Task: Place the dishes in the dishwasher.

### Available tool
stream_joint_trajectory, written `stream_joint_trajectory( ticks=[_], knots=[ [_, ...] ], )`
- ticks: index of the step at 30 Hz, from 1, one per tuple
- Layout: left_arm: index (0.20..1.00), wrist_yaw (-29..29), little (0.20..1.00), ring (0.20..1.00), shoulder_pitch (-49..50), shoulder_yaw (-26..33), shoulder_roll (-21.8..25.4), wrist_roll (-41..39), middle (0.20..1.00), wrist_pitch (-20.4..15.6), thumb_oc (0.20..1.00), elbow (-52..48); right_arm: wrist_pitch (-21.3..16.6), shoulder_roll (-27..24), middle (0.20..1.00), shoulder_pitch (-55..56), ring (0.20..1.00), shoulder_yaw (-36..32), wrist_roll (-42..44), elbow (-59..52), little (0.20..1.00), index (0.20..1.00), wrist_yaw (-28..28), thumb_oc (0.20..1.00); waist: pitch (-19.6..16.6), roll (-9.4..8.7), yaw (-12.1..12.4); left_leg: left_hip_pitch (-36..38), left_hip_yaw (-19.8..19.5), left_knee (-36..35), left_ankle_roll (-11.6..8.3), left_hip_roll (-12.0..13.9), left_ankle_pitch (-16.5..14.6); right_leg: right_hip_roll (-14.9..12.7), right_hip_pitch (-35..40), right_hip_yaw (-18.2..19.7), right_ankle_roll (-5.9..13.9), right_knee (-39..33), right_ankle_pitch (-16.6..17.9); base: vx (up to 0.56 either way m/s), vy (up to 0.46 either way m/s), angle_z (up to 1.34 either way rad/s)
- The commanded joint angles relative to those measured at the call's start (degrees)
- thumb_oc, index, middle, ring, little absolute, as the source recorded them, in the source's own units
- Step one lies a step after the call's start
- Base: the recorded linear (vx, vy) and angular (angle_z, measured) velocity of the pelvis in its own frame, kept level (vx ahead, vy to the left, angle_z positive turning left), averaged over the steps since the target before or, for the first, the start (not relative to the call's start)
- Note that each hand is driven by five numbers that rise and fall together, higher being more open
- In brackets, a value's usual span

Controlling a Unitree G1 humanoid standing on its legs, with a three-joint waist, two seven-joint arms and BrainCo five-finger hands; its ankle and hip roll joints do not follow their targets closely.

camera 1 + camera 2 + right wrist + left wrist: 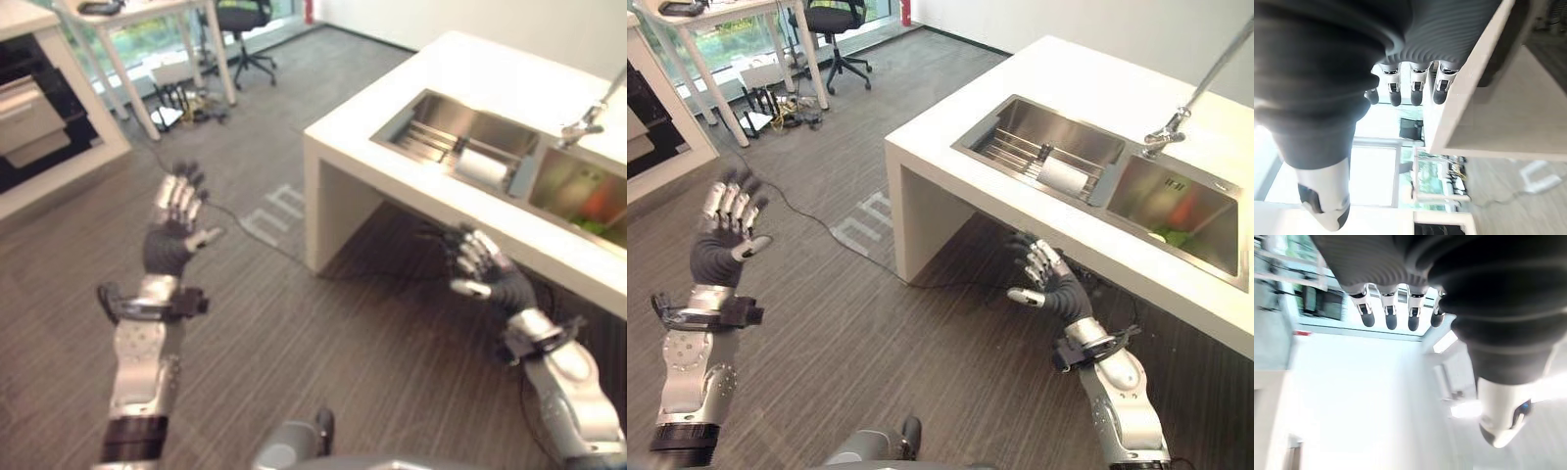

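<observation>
- The task looks barely begun: neither hand holds a dish, and no dishwasher can be picked out for certain.
- The left hand [174, 227] is raised over the floor with its fingers [1391, 316] straight and spread, gripping nothing.
- The right hand [1046, 284] hangs just below the bench [950, 186] edge, fingers [1416, 90] relaxed and empty.
- A white cylinder [1061, 177] lies beyond the right fingers, in the left basin of the sink [1038, 147]; something green and orange sits in the other basin, too dim to name.
- The faucet [1176, 119] stands over the sink.
- Beyond the left fingers, grey plank floor [294, 323], a white desk [147, 39] and an office chair [240, 29].
</observation>
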Motion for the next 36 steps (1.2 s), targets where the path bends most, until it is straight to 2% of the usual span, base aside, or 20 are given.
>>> stream_joint_trajectory(
  ticks=[1,2,3,5,7,9,13,14,20,21,22,23,24,26,28,30,32,33,34,36],
  knots=[
    [1.000,2.74,1.000,1.000,2.14,1.15,2.35,4.07,1.000,-5.90,1.000,-0.09,-3.18,-0.40,1.000,-3.20,1.000,2.68,2.80,1.61,1.000,1.000,0.57,1.000,-3.58,2.68,1.38,-4.34,-4.12,4.38,-5.84,3.92,-2.71,1.78,-3.56,-4.68,-1.56,-12.27,11.89,0.09,0.042,-0.91],
    [1.000,3.51,1.000,1.000,1.48,1.82,2.71,3.88,1.000,-6.00,1.000,-0.64,-2.55,-0.76,1.000,-3.68,1.000,3.14,2.86,0.64,1.000,1.000,0.47,1.000,-3.30,2.73,1.31,-3.26,-3.08,4.38,-6.00,3.94,-3.43,1.67,-6.94,-5.84,-1.92,-12.27,9.52,0.09,-0.001,-1.16],
    [1.000,4.09,1.000,1.000,1.43,1.99,2.77,4.35,1.000,-6.18,1.000,-0.80,-2.34,-0.95,1.000,-3.88,1.000,3.29,2.86,0.22,1.000,1.000,0.68,1.000,-3.03,2.74,1.27,-2.72,-2.28,4.38,-6.23,4.24,-3.90,0.96,-9.06,-7.32,-1.90,-12.27,9.13,0.09,-0.032,-0.99],
    [1.000,5.64,1.000,1.000,1.51,2.00,2.87,5.53,1.000,-5.90,1.000,-1.30,-2.01,-1.03,1.000,-4.98,1.000,3.58,3.67,0.01,1.000,1.000,1.35,1.000,-2.65,2.55,1.49,-1.85,-0.08,4.38,-6.70,5.03,-5.00,-1.15,-12.06,-10.56,-1.17,-12.27,10.49,0.06,-0.064,-0.76],
    [1.000,7.17,1.000,1.000,1.98,2.40,3.00,7.28,1.000,-5.37,1.000,-2.17,-1.70,-0.76,1.000,-6.74,1.000,3.87,3.58,-0.23,1.000,1.000,1.66,1.000,-2.08,2.33,1.55,-0.11,2.69,4.38,-7.02,5.83,-6.93,-4.20,-15.52,-13.74,0.02,-12.27,13.79,0.09,-0.109,-0.59],
    [1.000,8.15,1.000,1.000,2.20,2.57,3.05,7.57,1.000,-4.93,1.000,-2.55,-1.92,-0.57,1.000,-7.44,1.000,4.16,3.04,-0.38,1.000,1.000,0.95,1.000,-1.89,2.40,1.20,0.73,3.84,4.38,-6.78,6.24,-7.96,-4.38,-16.90,-12.45,0.42,-12.27,14.23,0.12,-0.108,-0.66],
    [1.000,8.78,1.000,1.000,1.65,1.92,2.67,6.72,1.000,-4.55,1.000,-2.44,-1.67,-0.78,1.000,-7.53,1.000,4.26,2.62,-1.19,1.000,1.000,-1.40,1.000,-2.64,2.07,0.23,2.60,7.88,4.38,-6.60,7.66,-9.72,-5.43,-17.71,-13.04,0.73,-12.27,13.62,0.24,-0.211,-0.22],
    [1.000,8.95,1.000,1.000,1.48,1.29,2.13,5.42,1.000,-4.00,1.000,-2.87,-1.79,-0.83,1.000,-7.29,1.000,3.88,2.37,-1.50,1.000,1.000,-2.07,1.000,-3.18,2.12,-0.76,4.20,9.87,4.38,-6.64,8.77,-10.36,-4.85,-17.17,-13.48,0.38,-12.27,12.43,0.33,-0.286,-0.09],
    [1.000,8.01,1.000,1.000,1.54,0.44,1.08,3.14,1.000,-4.86,1.000,-3.36,-1.89,-2.50,1.000,-5.95,1.000,1.48,2.59,-2.94,1.000,1.000,-2.19,1.000,-3.41,2.46,-2.80,7.76,11.93,4.38,-8.21,10.55,-10.26,-3.22,-15.76,-13.42,-1.75,-12.27,10.86,0.22,-0.232,-0.07],
    [1.000,8.06,1.000,1.000,1.55,0.26,1.02,3.13,1.000,-5.13,1.000,-3.44,-2.08,-2.81,1.000,-5.78,1.000,1.21,2.75,-3.04,1.000,1.000,-2.19,1.000,-3.52,2.48,-3.10,8.41,12.38,4.38,-8.68,10.92,-8.90,-2.99,-15.68,-13.31,-2.22,-12.27,10.56,0.14,-0.155,-0.10],
    [1.000,8.03,1.000,1.000,1.64,0.07,0.90,2.98,1.000,-5.35,1.000,-3.48,-2.16,-3.09,1.000,-5.52,1.000,0.87,2.89,-3.18,1.000,1.000,-2.06,1.000,-3.33,2.71,-3.16,9.29,12.31,4.38,-9.56,11.42,-6.55,-2.42,-15.14,-13.14,-2.87,-12.27,10.09,0.27,-0.291,-0.06],
    [1.000,7.96,1.000,1.000,2.32,-0.30,0.37,3.03,1.000,-5.87,1.000,-4.42,-2.53,-4.19,1.000,-5.01,1.000,0.64,3.32,-3.63,1.000,1.000,-1.27,1.000,-2.61,1.82,-2.22,9.92,10.60,6.93,-11.71,9.52,3.78,-1.86,-13.37,-10.77,-4.98,-12.27,8.10,0.25,-0.264,-0.07],
    [1.000,7.90,1.000,1.000,2.57,-0.34,0.19,3.06,1.000,-5.99,1.000,-4.70,-2.55,-4.17,1.000,-4.98,1.000,0.58,3.14,-3.65,1.000,1.000,-0.97,1.000,-2.30,1.76,-1.95,8.73,10.30,8.84,-12.02,9.50,4.78,-1.79,-12.84,-10.51,-5.26,-12.27,7.90,0.22,-0.239,-0.21],
    [1.000,7.61,1.000,1.000,3.05,-0.56,-0.22,2.49,1.000,-6.32,1.000,-5.42,-2.82,-4.09,1.000,-5.29,1.000,0.60,2.19,-3.44,1.000,1.000,-0.95,1.000,-0.81,1.59,-1.39,4.09,11.03,11.06,-11.84,11.35,4.87,-1.92,-11.44,-10.05,-5.64,-12.27,7.34,0.11,-0.051,-0.59],
    [1.000,6.61,1.000,1.000,3.61,-0.20,-0.35,1.60,1.000,-7.33,1.000,-5.13,-2.86,-3.99,1.000,-6.27,1.000,1.24,1.99,-2.86,1.000,1.000,-1.60,1.000,0.18,2.73,-1.08,2.71,10.74,4.38,-11.64,13.74,3.74,-1.02,-10.47,-9.44,-5.07,-12.27,6.61,0.17,0.143,-0.23],
    [1.000,6.57,1.000,1.000,4.05,0.05,-0.38,1.89,1.000,-7.67,1.000,-5.50,-2.58,-4.03,1.000,-6.40,1.000,1.33,2.10,-3.03,1.000,1.000,-1.43,1.000,0.57,4.31,-0.75,-1.75,7.64,4.38,-12.43,15.71,2.34,0.55,-9.81,-8.56,-4.80,-12.27,5.89,0.15,0.232,-0.09],
    [1.000,6.97,1.000,1.000,4.67,0.73,-0.56,1.18,1.000,-8.06,1.000,-5.88,-2.23,-4.77,1.000,-6.00,1.000,1.06,2.29,-3.49,1.000,1.000,-0.25,1.000,0.71,5.55,0.05,-7.35,1.61,4.38,-14.12,17.54,3.70,1.75,-8.25,-6.67,-4.93,-12.27,4.17,0.24,0.295,-0.26],
    [1.000,6.86,1.000,1.000,4.87,0.98,-0.62,0.79,1.000,-8.59,1.000,-5.78,-2.28,-5.02,1.000,-6.11,1.000,1.26,2.23,-3.50,1.000,1.000,-0.28,1.000,0.82,5.76,0.41,-8.59,0.11,4.38,-14.47,17.82,4.22,1.93,-7.52,-6.07,-5.00,-12.27,3.52,0.29,0.308,-0.50],
    [1.000,6.24,1.000,1.000,5.05,1.31,-0.84,0.31,1.000,-9.22,1.000,-5.56,-2.72,-4.99,1.000,-6.23,1.000,1.60,1.90,-3.13,1.000,1.000,-0.38,1.000,0.91,5.97,0.71,-10.85,-1.03,4.38,-15.21,19.50,5.12,1.93,-6.08,-5.57,-5.13,-12.27,2.42,0.33,0.418,-0.77],
    [1.000,5.79,1.000,1.000,3.66,1.52,-0.04,-0.76,1.000,-9.32,1.000,-4.77,-2.75,-5.48,1.000,-6.65,1.000,2.05,1.51,-3.19,1.000,1.000,-1.33,1.000,0.36,6.02,0.74,-10.24,0.11,4.38,-15.07,20.26,3.32,-0.50,-4.30,-5.56,-3.37,-12.27,1.54,0.30,0.432,-0.71]
  ],
)
